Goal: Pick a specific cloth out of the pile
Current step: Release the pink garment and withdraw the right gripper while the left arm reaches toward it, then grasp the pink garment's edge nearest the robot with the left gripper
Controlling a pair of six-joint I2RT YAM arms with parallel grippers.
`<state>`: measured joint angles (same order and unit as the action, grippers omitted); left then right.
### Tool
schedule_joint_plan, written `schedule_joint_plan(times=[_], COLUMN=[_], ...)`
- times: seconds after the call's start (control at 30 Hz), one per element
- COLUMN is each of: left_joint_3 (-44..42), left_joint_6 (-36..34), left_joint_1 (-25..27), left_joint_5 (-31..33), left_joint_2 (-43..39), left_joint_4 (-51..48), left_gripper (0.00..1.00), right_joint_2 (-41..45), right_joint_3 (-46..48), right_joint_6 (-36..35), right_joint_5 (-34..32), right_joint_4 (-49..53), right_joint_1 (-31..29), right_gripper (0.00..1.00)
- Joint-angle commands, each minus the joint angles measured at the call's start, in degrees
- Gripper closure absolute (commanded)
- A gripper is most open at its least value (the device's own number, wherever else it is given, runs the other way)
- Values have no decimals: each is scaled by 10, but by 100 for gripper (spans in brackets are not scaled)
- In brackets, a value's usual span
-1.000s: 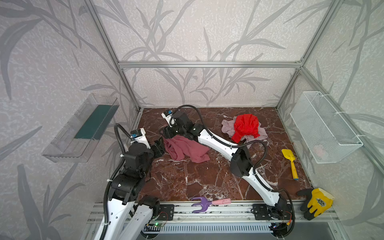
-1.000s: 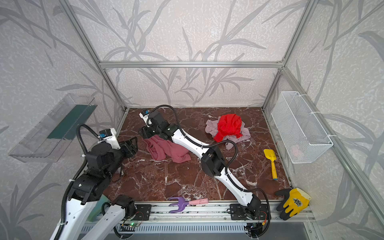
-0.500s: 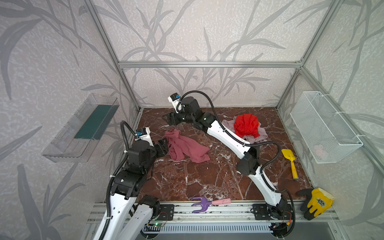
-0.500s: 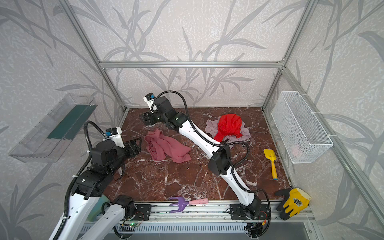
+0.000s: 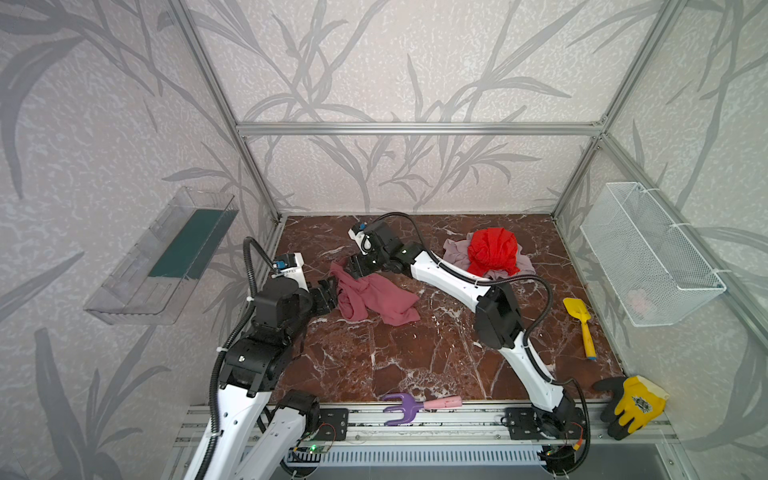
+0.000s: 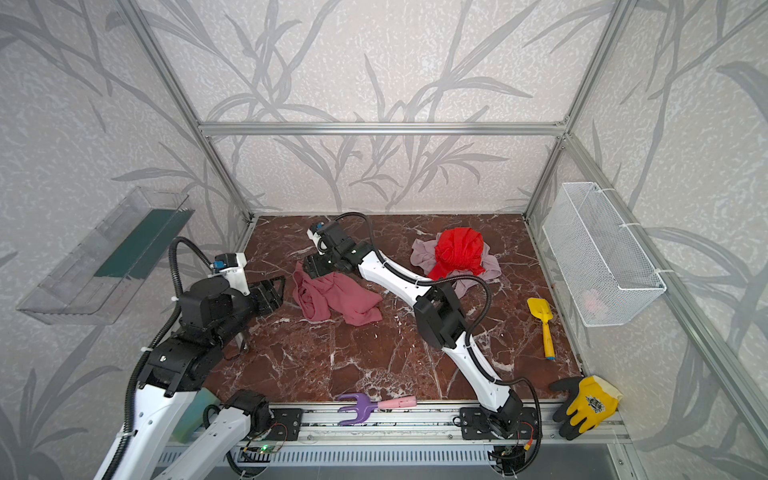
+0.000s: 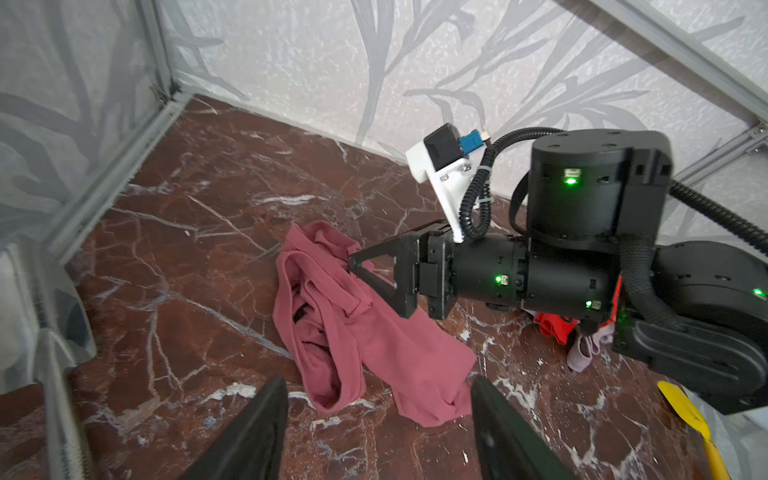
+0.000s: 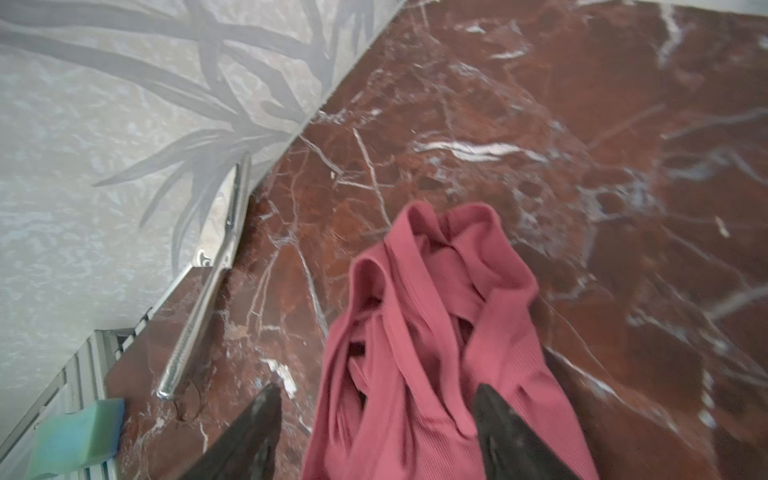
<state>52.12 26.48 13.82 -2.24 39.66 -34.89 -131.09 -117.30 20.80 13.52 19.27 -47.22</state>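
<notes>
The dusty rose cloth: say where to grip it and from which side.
Take the dusty rose cloth by the bunched folds at its left end in both top views, from above: they stand proud of the marble, while the other end lies flat. The right gripper is above the cloth, jaws open.

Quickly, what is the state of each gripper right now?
Left gripper: open, holding nothing.
Right gripper: open, fingers above the cloth, not closed on it.
</notes>
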Motion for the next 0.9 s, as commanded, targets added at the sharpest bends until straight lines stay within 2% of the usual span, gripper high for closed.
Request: schedule_joint_plan(times=[0.0,0.13,0.23,0.33,0.47,0.6,0.7,0.87], left_joint_3=[-25,-56,-71,-80,-87,-56,-37,-13], left_joint_6=[6,16,18,21,11,-6,-14,-16], left_joint_1=[7,58,122,183,253,308,330,343], left_joint_5=[-73,-86,-53,-23,12,54,65,64], left_joint_2=[31,63,86,119,176,252,306,376], left_joint_4=[44,92,111,134,169,176,193,223], left_gripper=[33,33,34,35,37,39,39,39], right_joint_2=[153,285,385,473,583,696,767,824], right_joint_3=[143,343,473,558,646,707,735,756], right_joint_6=[39,62,68,42,10,-6,-21,-39], right_joint_5=[-9,-6,-8,-26,-78,-115,-135,-153], right_joint_4=[-161,-231,-267,-249,-208,-153,-109,-48], right_joint_1=[42,96,132,150,153,164,169,173], right_gripper=[28,28,29,30,31,31,31,31])
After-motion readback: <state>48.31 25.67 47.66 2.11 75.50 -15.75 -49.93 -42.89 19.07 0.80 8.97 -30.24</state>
